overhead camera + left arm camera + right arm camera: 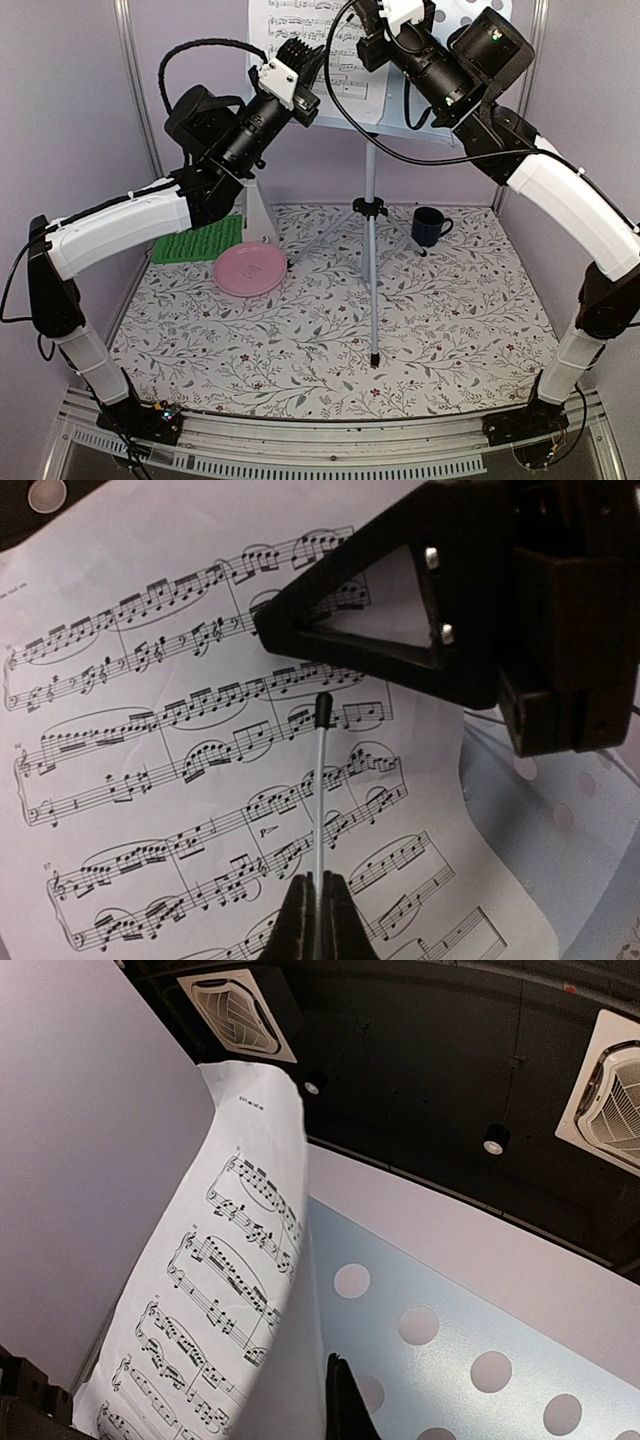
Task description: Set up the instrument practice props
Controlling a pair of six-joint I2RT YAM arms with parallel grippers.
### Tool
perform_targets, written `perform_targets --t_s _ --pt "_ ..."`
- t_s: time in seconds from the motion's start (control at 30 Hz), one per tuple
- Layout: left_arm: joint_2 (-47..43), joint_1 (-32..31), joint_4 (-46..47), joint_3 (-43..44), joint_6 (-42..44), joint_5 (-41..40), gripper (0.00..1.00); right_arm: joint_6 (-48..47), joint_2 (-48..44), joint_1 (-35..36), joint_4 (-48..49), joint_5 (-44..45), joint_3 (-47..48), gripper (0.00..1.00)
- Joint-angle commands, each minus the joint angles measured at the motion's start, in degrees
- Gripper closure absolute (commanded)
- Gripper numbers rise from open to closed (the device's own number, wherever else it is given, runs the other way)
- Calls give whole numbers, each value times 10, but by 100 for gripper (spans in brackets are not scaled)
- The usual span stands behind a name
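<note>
Your left fingers (292, 930) pinch the springy retaining wire (319, 800); right fingers (342, 1405) sit closed. Take the limp white sheet (150, 780) by its edge.

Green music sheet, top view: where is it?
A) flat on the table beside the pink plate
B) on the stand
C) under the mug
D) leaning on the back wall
A: the green music sheet lies flat on the table next to the pink plate, partly under the left arm. Only the white sheet is up on the stand.
</note>
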Motion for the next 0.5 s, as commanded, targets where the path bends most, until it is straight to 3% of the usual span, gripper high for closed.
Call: perform_targets --t_s 0.0,0.07,0.23,0.43,0.47 --pt "0 -13 -18 -1 3 13 100 13 7 -5 6 -2 17 100" --pt "0 -13 -17 -2 4 12 92 12 9 -5 8 -2 18 100" --pt "-3 -13 -19 -6 2 11 59 12 9 -8 9 -1 18 100" --pt "-17 -16 -20 -25 -3 15 42 15 12 -12 17 -2 16 99" --pt "-22 -17 -20 -29 -5 17 39 15 12 -12 21 -1 16 93"
